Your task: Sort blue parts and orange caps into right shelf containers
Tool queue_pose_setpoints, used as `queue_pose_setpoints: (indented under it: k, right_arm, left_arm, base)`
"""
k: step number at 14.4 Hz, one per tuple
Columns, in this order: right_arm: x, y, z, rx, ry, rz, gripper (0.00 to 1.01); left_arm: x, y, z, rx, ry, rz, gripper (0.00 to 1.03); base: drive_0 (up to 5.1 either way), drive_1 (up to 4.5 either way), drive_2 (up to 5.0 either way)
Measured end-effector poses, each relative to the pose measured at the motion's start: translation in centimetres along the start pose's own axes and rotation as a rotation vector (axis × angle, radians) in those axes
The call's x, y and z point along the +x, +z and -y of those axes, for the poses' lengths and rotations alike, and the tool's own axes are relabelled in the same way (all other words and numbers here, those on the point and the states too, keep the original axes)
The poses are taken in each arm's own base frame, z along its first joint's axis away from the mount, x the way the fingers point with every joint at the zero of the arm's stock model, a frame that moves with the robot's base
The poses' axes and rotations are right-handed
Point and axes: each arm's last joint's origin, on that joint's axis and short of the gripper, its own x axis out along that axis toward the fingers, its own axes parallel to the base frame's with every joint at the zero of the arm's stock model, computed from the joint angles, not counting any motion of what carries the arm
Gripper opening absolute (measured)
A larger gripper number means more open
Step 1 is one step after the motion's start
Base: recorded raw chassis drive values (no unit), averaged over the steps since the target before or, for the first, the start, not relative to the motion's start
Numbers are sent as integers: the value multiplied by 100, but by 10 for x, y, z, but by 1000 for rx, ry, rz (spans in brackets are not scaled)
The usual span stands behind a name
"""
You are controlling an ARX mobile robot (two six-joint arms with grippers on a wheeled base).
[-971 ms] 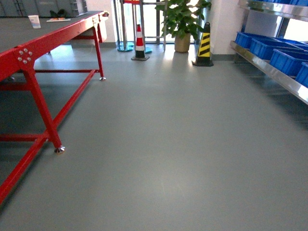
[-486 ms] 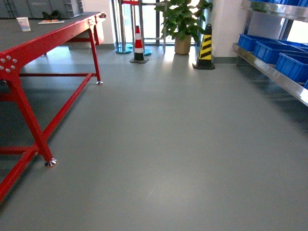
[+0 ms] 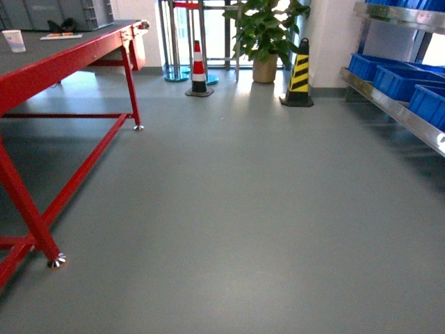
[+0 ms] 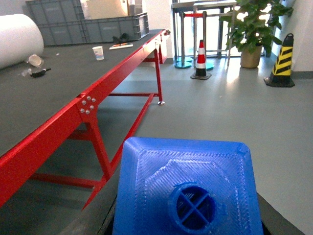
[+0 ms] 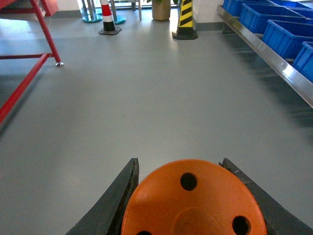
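In the left wrist view a blue part (image 4: pixel 188 191) with a round boss on its top face fills the bottom. My left gripper (image 4: pixel 188 218) is shut on it, and only dark finger edges (image 4: pixel 108 218) show beside it. In the right wrist view my right gripper (image 5: pixel 180 166) is shut on an orange cap (image 5: pixel 193 205), whose flat holed top faces the camera between the dark fingers (image 5: pixel 122 196). The right shelf (image 3: pixel 389 104) carries blue containers (image 3: pixel 396 78) at the right edge of the head view. The right shelf (image 5: pixel 264 51) and containers (image 5: pixel 288 34) also show in the right wrist view. Neither gripper appears in the head view.
A long red-framed table (image 3: pixel 62 59) runs along the left, with a paper cup (image 3: pixel 14 40) on it and its foot (image 3: pixel 55 261) near me. Ahead stand a red-white cone (image 3: pixel 198 69), a yellow-black cone (image 3: pixel 299 73) and a potted plant (image 3: pixel 264 35). Grey floor (image 3: pixel 236 209) lies between.
The head view has moved forward. The table's near leg slid down and left, and the shelf and crates slid toward the right edge.
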Motion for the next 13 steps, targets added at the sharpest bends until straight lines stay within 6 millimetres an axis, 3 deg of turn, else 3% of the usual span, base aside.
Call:
queue_pose_setpoints:
  k: [9, 13]
  right_arm:
    - [0, 0, 0, 0, 3, 1, 43]
    - [0, 0, -1, -1, 9, 0, 43]
  left_arm:
    - [0, 0, 0, -1, 0, 2, 44]
    - [0, 1, -1, -3, 4, 5, 44]
  base:
    - [8, 429, -412]
    - [-111, -111, -111]
